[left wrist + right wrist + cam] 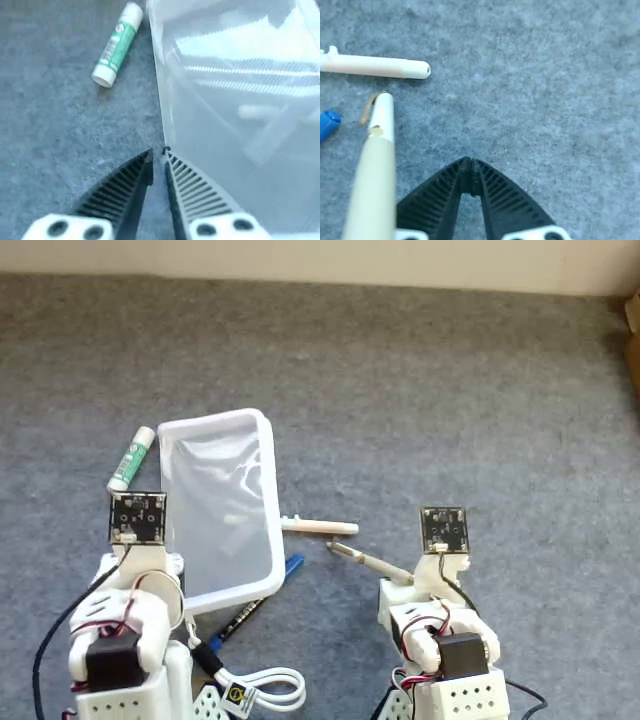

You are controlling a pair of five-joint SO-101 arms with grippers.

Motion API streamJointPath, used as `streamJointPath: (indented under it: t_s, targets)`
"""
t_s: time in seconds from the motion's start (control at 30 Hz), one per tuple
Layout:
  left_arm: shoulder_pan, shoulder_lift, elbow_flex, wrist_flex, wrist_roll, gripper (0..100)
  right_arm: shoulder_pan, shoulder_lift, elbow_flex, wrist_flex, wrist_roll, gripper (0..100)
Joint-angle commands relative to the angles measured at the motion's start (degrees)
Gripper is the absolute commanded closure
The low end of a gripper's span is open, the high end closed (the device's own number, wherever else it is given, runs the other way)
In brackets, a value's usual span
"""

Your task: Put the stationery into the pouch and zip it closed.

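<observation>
Overhead look at a grey carpeted tabletop [450,390]. At about 8 o'clock from centre, a translucent white mesh pouch [210,470], lying flat, long axis running 12 to 6; zipped or unzipped, impossible to say. Just off its 10 o'clock corner, a green-and-white glue stick [132,457], apart from the fabric. At 3 o'clock of the pouch, a cream pen [320,527] lying crosswise, one end close to the seam. Just beyond, at 4 o'clock, a second cream pen [368,560] with a clip. By the 5 o'clock corner, a blue-capped black pen [240,618]. Left gripper [159,152] low at the pouch's 9 o'clock edge, jaws parted by a sliver, nothing visibly pinched. Right gripper [469,172] clenched tight on nothing, over bare carpet just beside the clipped pen, on its 3 o'clock side. Judging by looks: pouch light, limp and slick, prone to buckling or sliding when pushed, best pinched at the stitched rim near the opening. Glue stick and pens light, stiff, smooth and apt to roll, best taken crosswise at mid-barrel.
</observation>
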State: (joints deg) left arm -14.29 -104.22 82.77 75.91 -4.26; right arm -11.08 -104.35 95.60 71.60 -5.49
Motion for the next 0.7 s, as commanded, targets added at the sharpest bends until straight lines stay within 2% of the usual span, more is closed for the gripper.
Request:
streamJointPath:
  t_s: [0.0, 0.07, 0.23, 0.4, 0.5, 0.67]
  targets:
    - [-1.19, -0.22, -8.84, 0.44, -10.20, 86, 0.66, -0.84, 7.69, 0.31, 0.70, 99.3]
    - [-1.36, -0.13, -11.21, 0.44, -11.52, 84, 0.66, -0.84, 7.69, 0.31, 0.70, 99.3]
    - [-1.45, 4.70, -16.66, 2.20, -16.09, 87, 0.66, -0.84, 7.69, 0.31, 0.70, 99.3]
    - [-6.29, 25.10, -27.12, 2.64, -16.70, 86, 0.66, -0.84, 7.78, 0.31, 0.70, 99.3]
    - [-8.31, 38.99, -35.30, 5.71, -16.79, 86, 0.66, -0.84, 7.78, 0.31, 0.70, 99.3]
    - [-8.84, 58.33, -42.51, 10.02, -16.88, 74, 0.66, -0.84, 7.78, 0.31, 0.70, 99.3]
